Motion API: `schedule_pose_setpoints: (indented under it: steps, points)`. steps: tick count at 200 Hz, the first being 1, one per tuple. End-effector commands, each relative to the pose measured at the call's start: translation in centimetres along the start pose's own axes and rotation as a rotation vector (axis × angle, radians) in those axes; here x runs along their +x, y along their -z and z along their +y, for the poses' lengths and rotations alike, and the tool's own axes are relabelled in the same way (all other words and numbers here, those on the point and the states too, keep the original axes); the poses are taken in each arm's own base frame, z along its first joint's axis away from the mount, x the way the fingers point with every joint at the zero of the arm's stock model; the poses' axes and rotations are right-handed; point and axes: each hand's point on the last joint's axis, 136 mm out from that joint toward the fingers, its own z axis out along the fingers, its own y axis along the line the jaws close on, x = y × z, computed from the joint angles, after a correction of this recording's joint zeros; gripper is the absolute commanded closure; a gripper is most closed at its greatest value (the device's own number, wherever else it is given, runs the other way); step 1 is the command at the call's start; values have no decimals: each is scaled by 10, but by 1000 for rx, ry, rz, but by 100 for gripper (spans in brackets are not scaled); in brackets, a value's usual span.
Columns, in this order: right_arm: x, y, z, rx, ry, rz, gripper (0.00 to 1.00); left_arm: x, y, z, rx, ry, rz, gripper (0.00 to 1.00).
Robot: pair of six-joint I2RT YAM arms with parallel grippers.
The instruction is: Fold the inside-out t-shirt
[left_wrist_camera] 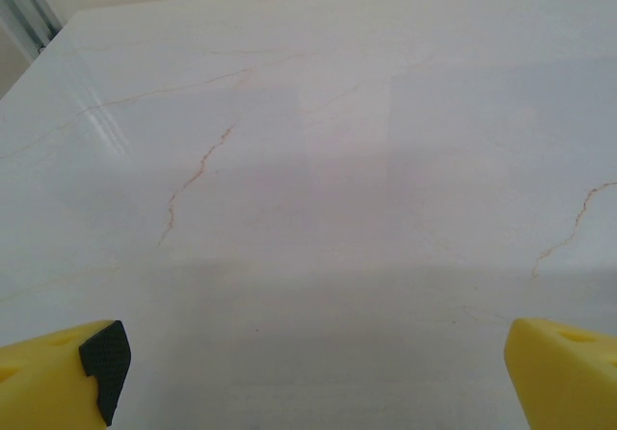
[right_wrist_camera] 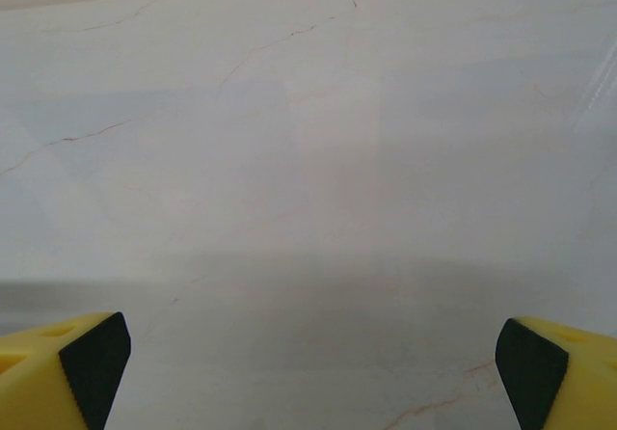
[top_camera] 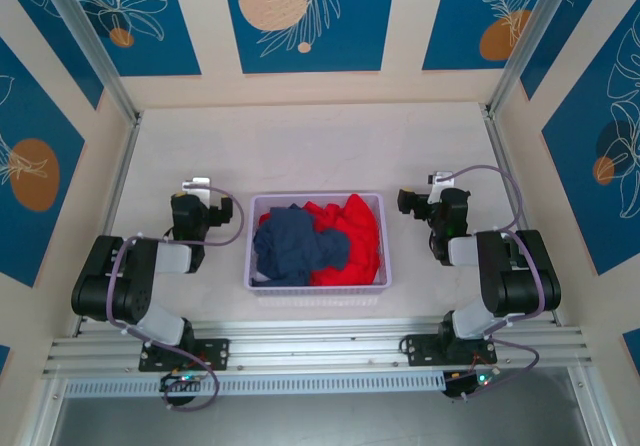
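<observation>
Seeing left gripper (left_wrist_camera: 313, 370) and right gripper (right_wrist_camera: 313, 367) spread wide, flanking the basket (top_camera: 316, 288). We find navy t-shirt (top_camera: 290, 247) crumpled in its left side, against red garment (top_camera: 356, 240), toward the table's (top_camera: 300, 146) near edge.

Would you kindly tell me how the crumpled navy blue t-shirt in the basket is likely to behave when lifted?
The crumpled navy blue t-shirt lies in soft bunched folds, so it will probably hang limp and unfurl. It lies against the red garment, which may drag along. The pale plastic basket looks light and might shift.
</observation>
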Motion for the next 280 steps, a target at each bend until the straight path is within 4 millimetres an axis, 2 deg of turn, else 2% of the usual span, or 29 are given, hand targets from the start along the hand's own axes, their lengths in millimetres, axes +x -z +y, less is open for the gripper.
schedule_pose_setpoints:
  steps: [1,26,39,41,43,45,46,53,56,62,74,80,92,100,112,132,144,157,178,215,233,259,271,280]
  points:
    - [-15,0,3,-9,12,-48,1,-6,0,0,12,-8,-27,0]
    - [-15,0,2,-9,12,-51,1,-9,1,4,-7,0,-26,0]
    - [-22,3,-4,46,-3,-60,1,-18,6,20,-88,28,19,0]
    - [-23,4,-5,54,-4,-58,1,-27,8,25,-113,41,4,0]
    - [-24,5,-6,59,-8,-58,1,-22,9,26,-120,41,44,0]
    - [-26,6,-6,61,-8,-61,1,-31,11,31,-147,54,30,0]
    - [-27,6,-7,63,-10,-60,1,-25,12,31,-147,52,64,0]
    - [-34,12,-10,91,-18,-64,1,-38,19,44,-205,88,75,0]
    - [-39,16,-12,106,-23,-70,1,-37,22,45,-212,95,102,0]
    - [-44,23,-18,149,-41,-69,1,-48,30,48,-221,120,99,0]
    - [-58,43,-31,232,-155,-65,1,-61,45,47,-203,202,113,0]
    - [-63,53,-28,211,-221,-45,1,-67,51,40,-159,250,122,0]
    - [-72,67,7,37,-261,-8,1,-78,63,14,-1,328,139,0]
    - [-77,75,41,-94,-242,22,3,-86,71,-7,117,376,148,0]
    - [-72,89,98,-244,-151,117,3,-96,83,-37,266,435,165,0]
    - [-39,119,180,-404,89,318,2,-98,100,-76,394,433,224,0]
    - [-14,142,219,-510,218,413,2,-91,106,-87,392,384,275,0]
    - [9,163,253,-617,310,500,1,-80,108,-85,347,334,322,0]
    - [33,171,292,-675,438,562,1,-64,104,-68,238,299,351,0]
    - [65,141,332,-651,566,595,3,-54,101,-54,157,285,347,0]
    - [76,127,345,-632,625,607,21,-48,102,-49,129,277,355,0]
    - [92,113,363,-633,688,623,40,-42,105,-43,103,262,360,0]
    - [94,110,371,-640,699,621,51,-41,106,-40,88,257,359,0]
    - [91,109,375,-651,694,616,63,-41,108,-37,77,255,353,0]
